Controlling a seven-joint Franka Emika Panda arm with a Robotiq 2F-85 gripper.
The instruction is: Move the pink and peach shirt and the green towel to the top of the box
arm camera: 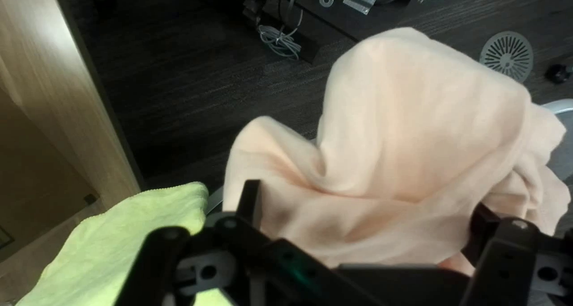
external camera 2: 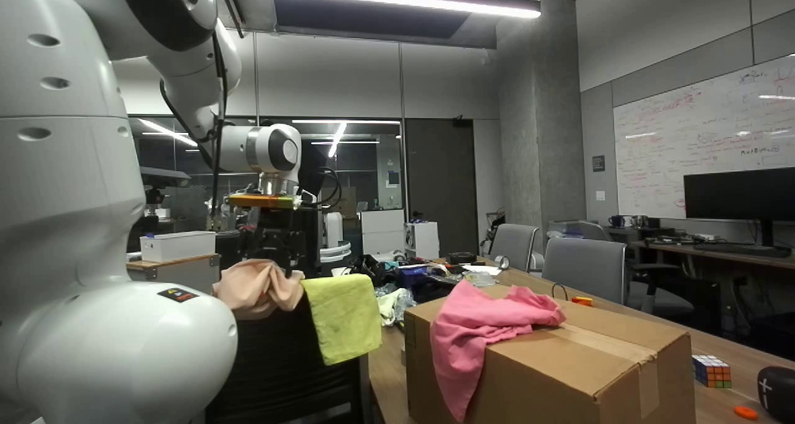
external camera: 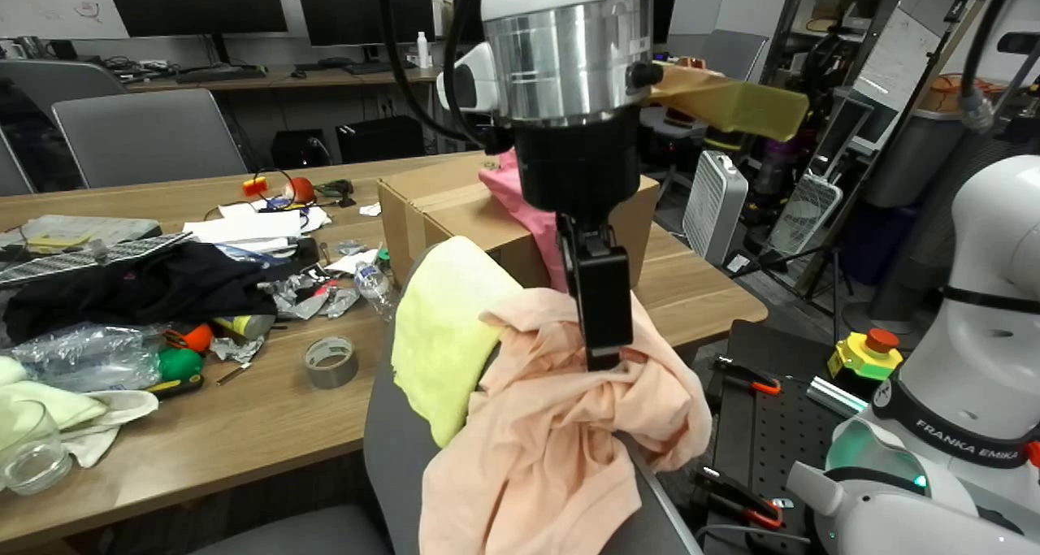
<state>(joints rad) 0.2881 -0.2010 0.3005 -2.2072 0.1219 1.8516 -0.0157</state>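
The peach shirt (external camera: 544, 433) lies bunched over the back of a grey chair, and also shows in an exterior view (external camera 2: 254, 287) and the wrist view (arm camera: 403, 140). My gripper (external camera: 605, 360) points down into it; in the wrist view the fingers (arm camera: 365, 216) are wide apart with peach cloth between them. The yellow-green towel (external camera: 447, 327) hangs over the chair back beside the shirt, and shows in an exterior view (external camera 2: 345, 318) and the wrist view (arm camera: 130, 239). The pink shirt (external camera 2: 478, 331) drapes over the top and side of the cardboard box (external camera 2: 546, 374).
The box (external camera: 447, 205) stands on the wooden table (external camera: 268, 425) just behind the chair (external camera: 390, 425). A tape roll (external camera: 331, 362), a bottle (external camera: 374, 285), a dark cloth (external camera: 146, 291) and other clutter lie on the table. A Rubik's cube (external camera 2: 712, 371) is beside the box.
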